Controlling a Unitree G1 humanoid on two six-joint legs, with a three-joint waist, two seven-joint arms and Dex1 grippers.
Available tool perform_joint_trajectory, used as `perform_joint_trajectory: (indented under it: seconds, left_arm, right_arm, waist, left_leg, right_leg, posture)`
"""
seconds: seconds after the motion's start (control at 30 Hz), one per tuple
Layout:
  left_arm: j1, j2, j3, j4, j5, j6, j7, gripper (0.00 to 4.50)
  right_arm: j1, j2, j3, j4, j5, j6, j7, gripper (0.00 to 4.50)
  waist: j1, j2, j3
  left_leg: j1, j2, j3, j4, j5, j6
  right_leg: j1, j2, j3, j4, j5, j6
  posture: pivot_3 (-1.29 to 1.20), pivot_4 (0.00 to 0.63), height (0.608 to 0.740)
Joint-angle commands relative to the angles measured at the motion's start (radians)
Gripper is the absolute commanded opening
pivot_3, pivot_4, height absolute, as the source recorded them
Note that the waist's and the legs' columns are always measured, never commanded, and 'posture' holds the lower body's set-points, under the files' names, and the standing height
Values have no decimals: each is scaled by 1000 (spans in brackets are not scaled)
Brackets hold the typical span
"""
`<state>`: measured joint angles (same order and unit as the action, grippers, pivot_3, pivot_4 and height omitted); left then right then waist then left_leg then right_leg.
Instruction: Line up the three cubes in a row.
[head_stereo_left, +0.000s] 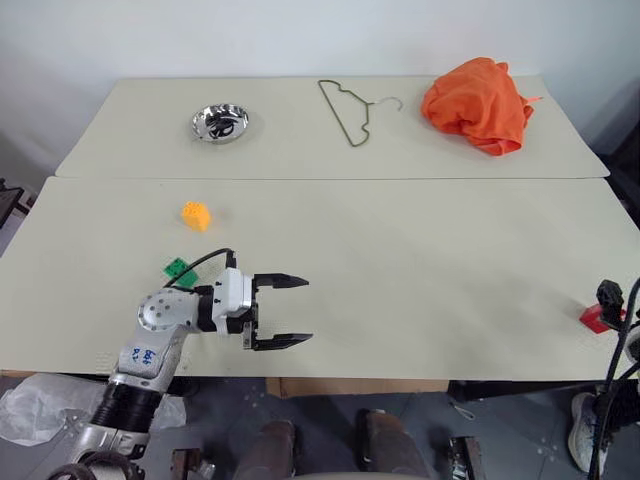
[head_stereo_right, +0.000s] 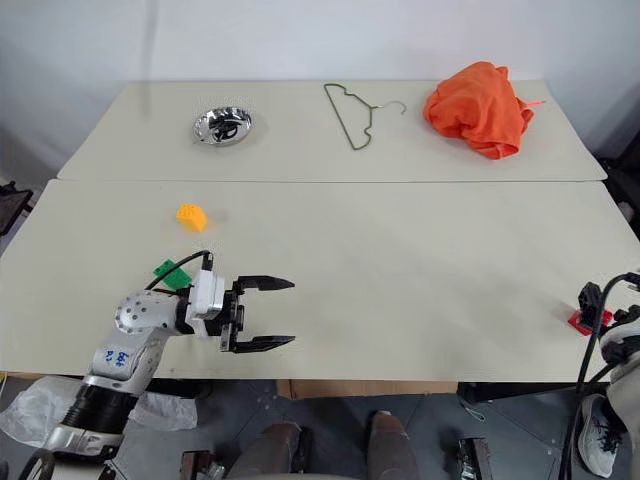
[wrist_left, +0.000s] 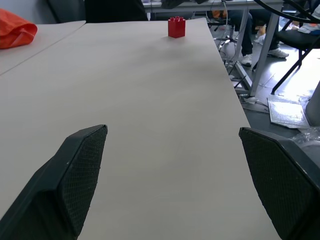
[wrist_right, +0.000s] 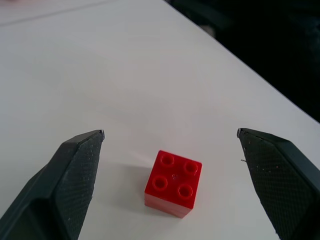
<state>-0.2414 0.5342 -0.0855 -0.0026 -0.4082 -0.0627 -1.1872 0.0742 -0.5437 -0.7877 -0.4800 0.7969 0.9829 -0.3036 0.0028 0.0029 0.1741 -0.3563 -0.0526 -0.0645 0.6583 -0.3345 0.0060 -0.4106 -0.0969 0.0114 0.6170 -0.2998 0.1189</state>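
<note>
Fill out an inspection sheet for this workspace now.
Surface: two beige tables pushed together.
Job's things: red studded cube at right edge; green studded cube and yellow-orange studded cube at left, apart, no row.
Clutter: steel bowl, wire hanger, orange cloth on the far table.
Grippers: left gripper open, empty; right gripper open above the red cube.
Cables: black cable at left wrist.
Surroundings: white wall, chairs.

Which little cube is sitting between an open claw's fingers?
The red cube. It sits alone near the table's right edge, between the open right claw's fingers. The green cube and yellow-orange cube are far left.
</note>
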Motion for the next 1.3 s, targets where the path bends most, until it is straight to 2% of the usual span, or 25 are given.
perform_joint_trajectory:
  seconds: [0.03,0.33,0.43,0.67,0.8,0.87,1.0,1.07,1.13,1.2,1.3]
  left_arm:
    - [16,20,29,-56,0,-5,17,4488]
    - [19,31,35,-65,1,-7,38,4488]
    - [20,34,38,-70,0,-4,40,4500]
    - [44,42,52,-73,2,-9,47,4500]
    - [45,39,58,-78,4,-5,66,4500]
    - [44,38,60,-82,6,-2,77,4500]
    - [58,43,77,-93,2,10,103,4500]
    - [77,49,91,-103,-1,18,116,4500]
    - [88,52,99,-110,-1,23,123,4500]
    - [129,63,118,-131,2,21,133,4500]
    - [184,76,144,-166,5,24,157,4500]
  right_arm:
    - [-40,28,10,10,-28,40,-50,4500]
    - [-116,118,33,31,-90,83,-103,4500]
    - [-127,127,37,31,-122,80,-107,3870]
    - [-162,145,54,37,-162,89,-84,1528]
    - [-234,129,98,31,-161,81,-37,1460]
    - [-281,80,186,22,-132,46,106,1460]
    - [-307,-113,489,-21,-135,-157,652,1460]
    - [-330,-245,649,14,-189,-196,846,1460]
    - [-365,-312,737,66,-221,-235,967,1460]
    - [-453,-368,884,146,-285,-349,1203,1460]
    - [-595,-381,1060,309,-428,-512,1419,1460]
  waist:
    - [-2,0,0]
    - [-4,0,0]
    - [-4,0,0]
    - [-6,0,0]
    - [-7,0,0]
    - [-10,1,0]
    - [-14,1,0]
    - [-14,1,0]
    - [-8,-1,1]
    - [-5,-2,2]
    - [-10,-3,3]
  left_leg:
    - [0,0,0,0,0,0]
    - [0,0,0,0,0,0]
    - [0,0,0,0,0,0]
    - [0,0,0,0,0,0]
    - [0,0,0,0,0,0]
    - [0,0,1,0,0,0]
    - [0,1,2,-1,-1,2]
    - [0,2,2,-2,-1,2]
    - [0,2,2,-2,-1,1]
    - [-2,2,1,0,-1,1]
    - [-4,1,2,2,-2,3]
  right_leg:
    - [0,0,0,0,0,0]
    - [-1,0,0,0,0,0]
    - [-1,0,0,0,0,0]
    - [-1,0,0,0,0,0]
    - [-1,1,0,1,0,0]
    - [-2,1,1,1,0,0]
    - [-3,2,-1,1,0,0]
    - [-2,4,-4,-1,0,0]
    - [-2,4,-5,-3,0,0]
    - [-1,2,-5,-5,0,1]
    - [-2,1,-5,-7,1,3]
  posture:
    - [0,150,740]
    - [0,150,740]
    - [0,150,740]
    - [0,150,740]
    - [0,150,740]
    - [0,150,740]
    - [0,150,740]
    - [0,150,740]
    - [0,150,740]
    - [0,150,740]
    - [0,150,740]
